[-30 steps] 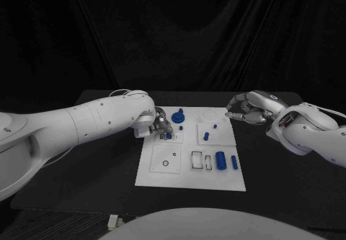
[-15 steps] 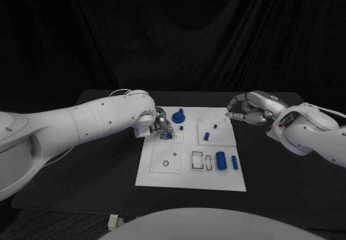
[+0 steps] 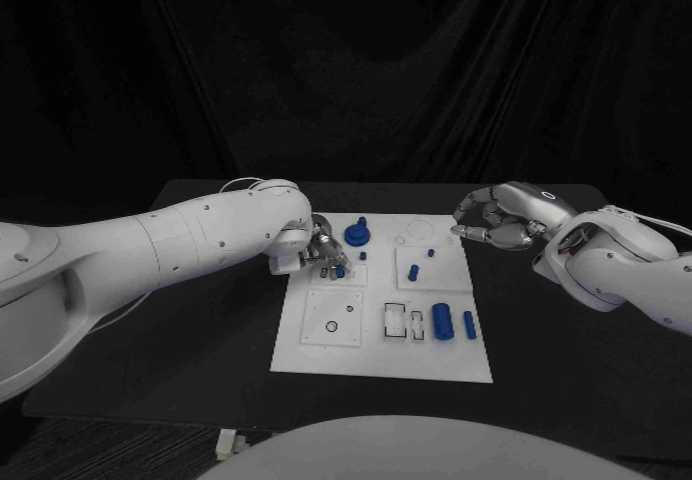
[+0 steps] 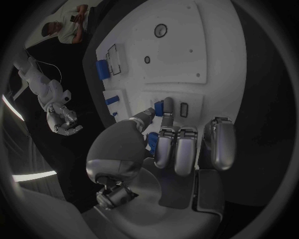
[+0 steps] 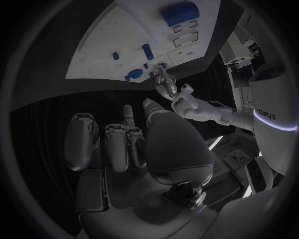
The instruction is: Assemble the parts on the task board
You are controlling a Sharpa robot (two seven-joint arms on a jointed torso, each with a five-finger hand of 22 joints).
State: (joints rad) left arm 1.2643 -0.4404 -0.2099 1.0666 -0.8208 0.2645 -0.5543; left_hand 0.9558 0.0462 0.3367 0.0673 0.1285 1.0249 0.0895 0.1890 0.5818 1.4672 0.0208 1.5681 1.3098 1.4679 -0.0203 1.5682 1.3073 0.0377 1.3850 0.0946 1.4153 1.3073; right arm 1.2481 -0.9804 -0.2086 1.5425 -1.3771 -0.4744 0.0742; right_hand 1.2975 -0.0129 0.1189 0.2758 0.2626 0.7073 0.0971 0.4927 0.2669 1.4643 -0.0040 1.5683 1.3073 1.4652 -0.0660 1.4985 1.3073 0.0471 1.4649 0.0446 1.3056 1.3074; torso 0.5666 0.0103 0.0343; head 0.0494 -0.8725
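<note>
The white task board [image 3: 378,355] lies mid-table. My left hand [image 3: 317,248] is over its far left corner and pinches a small blue part [image 4: 159,108] between thumb and a finger, low over the board [image 4: 187,50] beside a small rectangular slot [image 4: 184,109]. On the board stand a blue round knob [image 3: 356,235], a short blue peg [image 3: 413,271], a thick blue cylinder [image 3: 441,321] and a slim blue pin [image 3: 469,324]. My right hand [image 3: 498,222] hovers off the board's far right corner with its fingers [image 5: 118,144] curled in and nothing in them.
The board carries raised white square plates [image 3: 332,319] and outlined slots [image 3: 394,319] near its middle. Black table [image 3: 188,330] spreads on both sides. In the right wrist view the board [image 5: 112,35] shows the blue cylinder [image 5: 181,12] and my left hand [image 5: 168,85].
</note>
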